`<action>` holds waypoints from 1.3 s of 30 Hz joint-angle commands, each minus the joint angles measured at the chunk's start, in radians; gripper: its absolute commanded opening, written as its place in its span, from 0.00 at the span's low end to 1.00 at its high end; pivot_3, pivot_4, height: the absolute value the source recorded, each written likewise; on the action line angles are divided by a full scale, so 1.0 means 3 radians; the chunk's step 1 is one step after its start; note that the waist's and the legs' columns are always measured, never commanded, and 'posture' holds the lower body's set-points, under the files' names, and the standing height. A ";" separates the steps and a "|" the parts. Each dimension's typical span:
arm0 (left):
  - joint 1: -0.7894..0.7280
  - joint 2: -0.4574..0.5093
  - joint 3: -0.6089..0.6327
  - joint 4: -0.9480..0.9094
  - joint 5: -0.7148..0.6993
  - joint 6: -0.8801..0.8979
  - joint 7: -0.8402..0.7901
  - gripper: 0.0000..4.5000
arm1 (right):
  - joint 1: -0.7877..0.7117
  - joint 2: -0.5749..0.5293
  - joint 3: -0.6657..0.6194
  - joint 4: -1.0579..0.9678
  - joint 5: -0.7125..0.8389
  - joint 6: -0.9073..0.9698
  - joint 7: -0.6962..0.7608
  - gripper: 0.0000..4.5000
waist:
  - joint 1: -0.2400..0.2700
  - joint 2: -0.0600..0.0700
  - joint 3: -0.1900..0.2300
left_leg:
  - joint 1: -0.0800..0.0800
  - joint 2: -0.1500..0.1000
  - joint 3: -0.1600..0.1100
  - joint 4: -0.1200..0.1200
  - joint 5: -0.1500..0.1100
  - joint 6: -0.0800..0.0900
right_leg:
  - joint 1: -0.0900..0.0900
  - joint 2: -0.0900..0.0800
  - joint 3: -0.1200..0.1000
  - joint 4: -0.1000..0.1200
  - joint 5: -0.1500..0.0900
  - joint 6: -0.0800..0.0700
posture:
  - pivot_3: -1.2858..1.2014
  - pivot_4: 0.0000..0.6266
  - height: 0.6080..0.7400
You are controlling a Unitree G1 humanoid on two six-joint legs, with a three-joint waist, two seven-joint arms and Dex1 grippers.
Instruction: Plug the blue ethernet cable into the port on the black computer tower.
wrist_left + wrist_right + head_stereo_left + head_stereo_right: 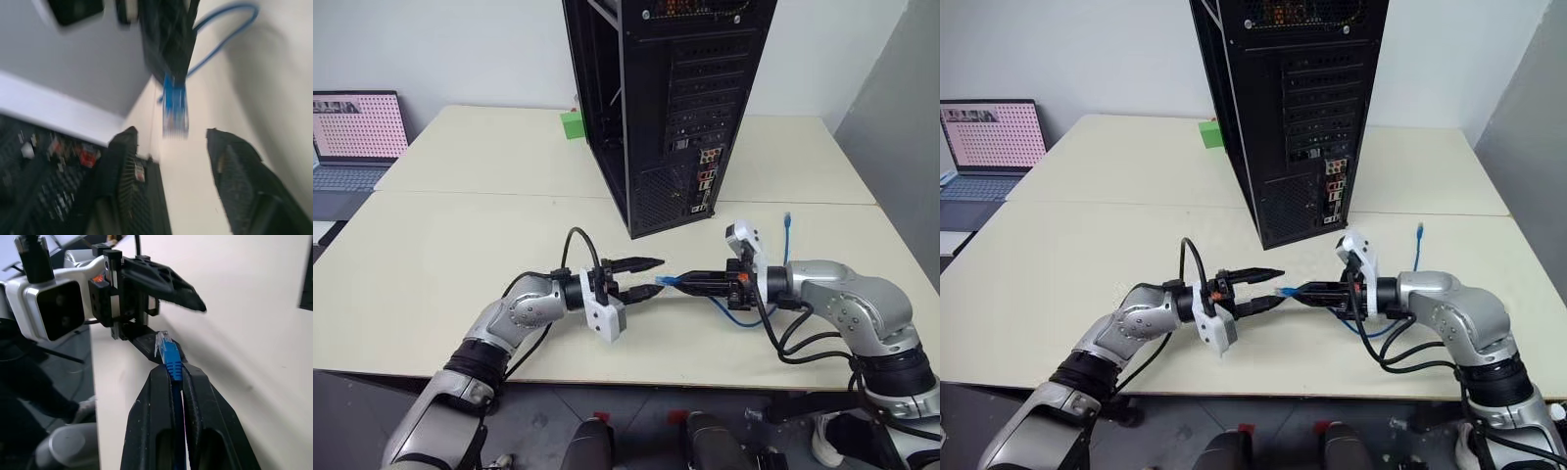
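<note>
Blue cable [172,363] sits pinched in the closed right tool [693,285], plug just released by the open, empty left tool [644,277] fingers.

Computer tower [671,108] far centre on table [460,245], laptop [352,142] far left — cable [744,311] near right, grippers before the tower.

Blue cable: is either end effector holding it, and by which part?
The right end effector grips the blue cable just behind its plug. The left end effector is open around the plug, holding nothing.
</note>
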 commanded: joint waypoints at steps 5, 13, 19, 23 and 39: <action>0.0324 -0.0435 0.0285 -0.1162 -0.0882 0.2736 -0.0039 0.86 | -0.0180 0.0250 -0.0363 0.0075 -0.0693 -0.0388 -0.1193 0.00 | -0.0004 0.0000 0.0000 | -0.0001 0.0000 -0.0001 0.0000 0.0000 0.0000 | -0.0001 0.0000 0.0000 0.0001 0.0000 0.0000 | 0.52 0.24 1.00; 0.0021 -0.1083 0.0497 -0.1824 -0.1137 0.4577 0.0470 0.86 | -0.0510 0.0619 -0.0388 0.0341 -0.1041 -0.0509 -0.1771 0.00 | -0.0011 0.0000 0.0000 | -0.0001 -0.0001 -0.0004 0.0001 0.0000 0.0000 | -0.0002 0.0003 0.0000 0.0002 -0.0001 0.0000 | 0.52 0.24 1.00; -0.0158 -0.1247 0.0410 -0.1974 -0.0978 0.5125 0.0707 0.86 | -0.0685 0.0770 -0.0393 0.0571 -0.1120 -0.0569 -0.1878 0.00 | -0.0007 0.0000 0.0000 | -0.0002 -0.0001 -0.0004 0.0001 0.0000 0.0000 | -0.0002 0.0002 0.0000 0.0001 0.0000 0.0000 | 0.52 0.24 1.00; -0.0148 -0.1288 0.0426 -0.2015 -0.1000 0.5164 0.0753 0.86 | -0.0765 0.0856 -0.0395 0.0683 -0.1166 -0.0632 -0.1914 0.00 | -0.0013 0.0000 0.0000 | -0.0002 -0.0001 -0.0004 0.0001 0.0000 0.0000 | -0.0002 0.0003 0.0000 0.0001 0.0000 -0.0001 | 0.52 0.24 1.00; -0.0128 -0.1336 0.0396 -0.2072 -0.0995 0.5183 0.0803 0.86 | -0.0984 0.1031 -0.0432 0.1095 -0.1328 -0.0862 -0.2064 0.00 | -0.0007 0.0000 0.0000 | -0.0003 -0.0001 -0.0004 0.0000 0.0000 0.0000 | -0.0002 0.0002 0.0001 -0.0001 0.0000 -0.0001 | 0.52 0.24 1.00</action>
